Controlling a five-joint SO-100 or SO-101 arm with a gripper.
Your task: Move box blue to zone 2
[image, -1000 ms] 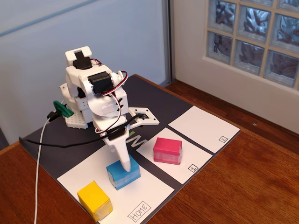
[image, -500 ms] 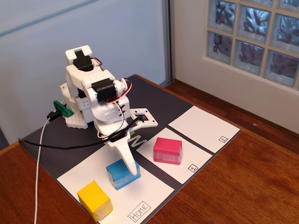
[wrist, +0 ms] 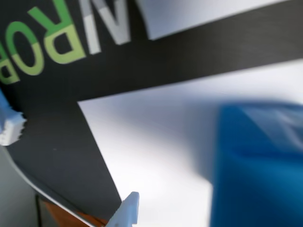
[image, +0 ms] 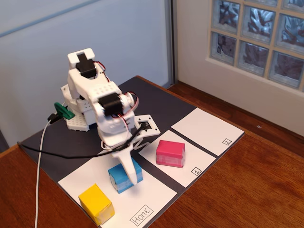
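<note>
The box blue (image: 125, 176) sits on the Home sheet (image: 142, 199), toward that sheet's far edge, with the yellow block (image: 96, 204) near the sheet's left corner. The gripper (image: 133, 172) is still coming down above the box — one white finger (image: 129, 167) lies over its top. The jaws are wide open; the wrist view is a blur of blue (wrist: 258, 165). Zone 2 (image: 206, 130) lies bare at the mat's right edge — the pink block (image: 170, 153) sits on the sheet before it.

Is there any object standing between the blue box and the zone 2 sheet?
Yes. In the fixed view, the pink block on sheet 1 stands between the blue box and zone 2.
</note>
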